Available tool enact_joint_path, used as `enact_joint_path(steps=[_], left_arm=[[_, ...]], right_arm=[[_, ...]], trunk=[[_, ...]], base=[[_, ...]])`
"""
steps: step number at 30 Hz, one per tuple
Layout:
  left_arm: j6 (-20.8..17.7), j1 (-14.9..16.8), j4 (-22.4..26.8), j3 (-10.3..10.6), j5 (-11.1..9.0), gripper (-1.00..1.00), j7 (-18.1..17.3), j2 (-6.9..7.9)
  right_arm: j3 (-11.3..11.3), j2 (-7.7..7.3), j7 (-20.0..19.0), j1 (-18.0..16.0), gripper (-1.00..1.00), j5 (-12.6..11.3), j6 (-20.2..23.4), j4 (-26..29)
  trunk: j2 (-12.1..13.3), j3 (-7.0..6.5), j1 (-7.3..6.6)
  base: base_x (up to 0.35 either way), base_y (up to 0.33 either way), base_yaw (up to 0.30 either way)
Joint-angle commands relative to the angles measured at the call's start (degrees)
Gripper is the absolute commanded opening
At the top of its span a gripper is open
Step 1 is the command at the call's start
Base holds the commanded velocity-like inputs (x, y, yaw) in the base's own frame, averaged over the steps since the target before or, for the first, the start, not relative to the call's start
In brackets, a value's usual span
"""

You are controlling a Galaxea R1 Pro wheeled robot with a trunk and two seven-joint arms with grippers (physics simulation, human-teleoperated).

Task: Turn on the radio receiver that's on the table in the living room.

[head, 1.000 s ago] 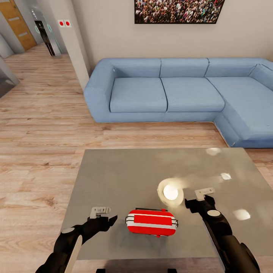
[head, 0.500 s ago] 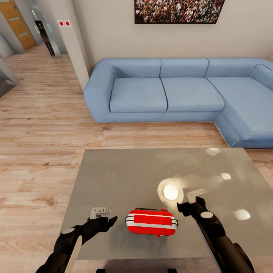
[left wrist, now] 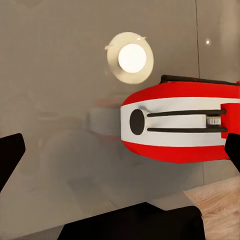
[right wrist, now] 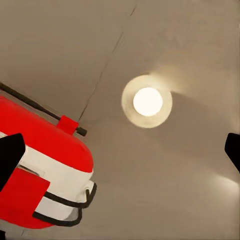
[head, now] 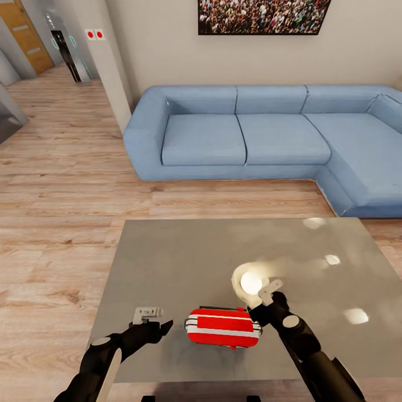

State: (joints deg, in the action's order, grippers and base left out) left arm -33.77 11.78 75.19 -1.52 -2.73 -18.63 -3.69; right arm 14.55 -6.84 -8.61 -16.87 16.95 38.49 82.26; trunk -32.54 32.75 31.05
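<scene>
While the small red rounded radio receiver with its white trim band lies flat on the glossy grey rectangular table, your two black grippers flank it at the table's near edge. Your right gripper sits just beside the radio's far right corner, close enough that from the head camera you cannot tell whether it touches the casing. In the right wrist view its dark fingertips stand wide apart at the edges of the picture, so the jaws are spread, with the radio's red end and thin black wire handle lying next to one tip.

Your left gripper hangs just off the radio's left end, apart from it with a strip of bare tabletop between. Its fingertips are also spread wide in the left wrist view, and the radio's white face with the round dark dial lies ahead between them, nearer the far tip.

A bright round lamp reflection glows on the tabletop just beyond your right gripper. Past the table stand the blue L-shaped fabric sofa and the light wood plank floor.
</scene>
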Motion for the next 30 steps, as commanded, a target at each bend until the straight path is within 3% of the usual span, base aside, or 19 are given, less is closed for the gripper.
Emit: enact_joint_path(steps=[1, 4, 8, 13, 30], left_arm=[[-0.02, 0.0, -0.02, 0.01, 0.0, 1.0, 0.0, 0.0], [-0.06, 0.0, -0.31, 0.02, 0.0, 1.0, 0.0, 0.05], [-0.06, 0.0, -0.44, 0.01, 0.0, 1.0, 0.0, 0.08], [-0.07, 0.0, -0.52, 0.01, 0.0, 1.0, 0.0, 0.09], [0.01, 0.0, -0.56, -0.06, 0.0, 1.0, 0.0, 0.09]], right_arm=[[0.55, -0.04, -0.84, 0.0, 1.0, 0.59, 0.0, 0.02], [2.89, -1.3, -4.26, 0.0, 1.0, 1.78, -0.04, 0.83], [5.37, -3.21, -5.21, 0.0, 1.0, 1.96, 0.03, 3.04], [11.9, -4.67, -5.57, 0.0, 1.0, 2.03, 5.99, 6.16], [11.93, -4.34, -8.96, 0.0, 1.0, 1.97, 8.85, 6.6]], trunk=[[0.0, 0.0, 0.0], [0.0, 0.0, 0.0], [0.0, 0.0, 0.0], [0.0, 0.0, 0.0], [0.0, 0.0, 0.0]], base=[[0.0, 0.0, 0.0], [0.0, 0.0, 0.0], [0.0, 0.0, 0.0], [0.0, 0.0, 0.0], [0.0, 0.0, 0.0]])
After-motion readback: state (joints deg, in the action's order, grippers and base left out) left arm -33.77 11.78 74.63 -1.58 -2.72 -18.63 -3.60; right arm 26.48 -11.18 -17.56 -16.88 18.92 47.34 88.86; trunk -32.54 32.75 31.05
